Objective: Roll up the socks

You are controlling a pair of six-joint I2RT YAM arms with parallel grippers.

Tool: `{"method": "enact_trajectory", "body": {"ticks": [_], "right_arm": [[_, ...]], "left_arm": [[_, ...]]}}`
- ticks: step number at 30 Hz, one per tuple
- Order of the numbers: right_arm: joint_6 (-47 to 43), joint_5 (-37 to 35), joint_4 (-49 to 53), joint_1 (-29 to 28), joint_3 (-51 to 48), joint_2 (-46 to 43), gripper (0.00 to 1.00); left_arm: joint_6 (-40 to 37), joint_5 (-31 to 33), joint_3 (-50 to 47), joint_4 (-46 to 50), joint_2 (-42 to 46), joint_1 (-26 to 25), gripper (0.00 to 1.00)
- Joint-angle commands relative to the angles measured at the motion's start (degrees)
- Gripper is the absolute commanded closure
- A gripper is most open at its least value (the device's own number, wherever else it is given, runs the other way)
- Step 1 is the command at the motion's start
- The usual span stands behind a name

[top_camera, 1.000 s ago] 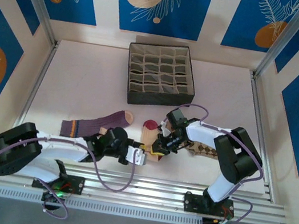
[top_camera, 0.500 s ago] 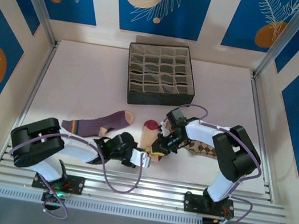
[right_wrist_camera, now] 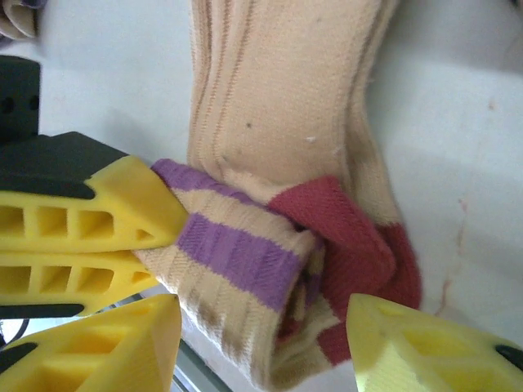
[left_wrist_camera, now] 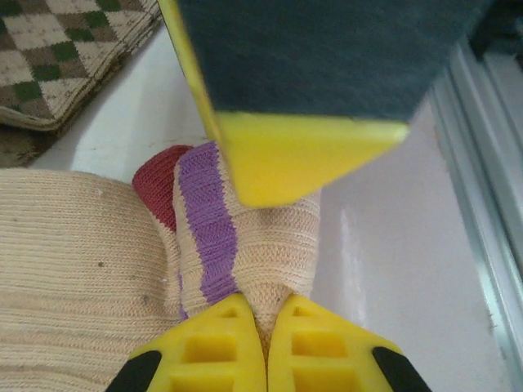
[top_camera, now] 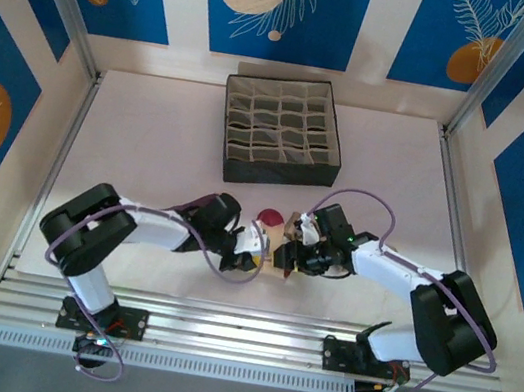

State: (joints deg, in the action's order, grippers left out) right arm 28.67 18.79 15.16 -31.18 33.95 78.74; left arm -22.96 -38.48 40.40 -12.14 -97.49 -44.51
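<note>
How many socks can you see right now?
3. The beige striped sock has its cuff pinched in the left gripper. The diamond-patterned sock lies just beside it. Only a sliver, probably the purple sock, shows beyond; the rest is hidden.

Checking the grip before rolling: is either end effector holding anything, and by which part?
The left end effector pinches the beige sock by its striped cuff. The right end effector stands open around that cuff, gripping nothing.

Beige sock (right_wrist_camera: 278, 106), striped cuff (right_wrist_camera: 237, 245) folded over, lying flat
</note>
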Motion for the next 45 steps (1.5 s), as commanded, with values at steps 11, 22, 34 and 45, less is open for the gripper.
{"method": "enact_trajectory", "body": {"ticks": [11, 22, 34, 45], "right_arm": [[0.5, -0.9, 0.8, -1.2, 2.5, 8.1, 0.77], [2.8, -4.8, 12.2, -0.2, 11.2, 21.8, 0.94], [2.5, -3.8, 14.6, -0.6, 14.4, 24.5, 0.96], [2.3, -3.1, 15.0, -0.6, 14.2, 25.8, 0.97]], "left_arm": [[16.4, -9.2, 7.6, 11.2, -11.5, 5.6, 1.00], [5.5, 5.3, -3.2, -1.2, 2.5, 2.9, 0.79], [-13.8, 35.6, -16.2, -15.3, 17.9, -11.1, 0.63], [-20.2, 43.0, -14.7, -21.7, 10.2, -16.2, 0.56]]}}
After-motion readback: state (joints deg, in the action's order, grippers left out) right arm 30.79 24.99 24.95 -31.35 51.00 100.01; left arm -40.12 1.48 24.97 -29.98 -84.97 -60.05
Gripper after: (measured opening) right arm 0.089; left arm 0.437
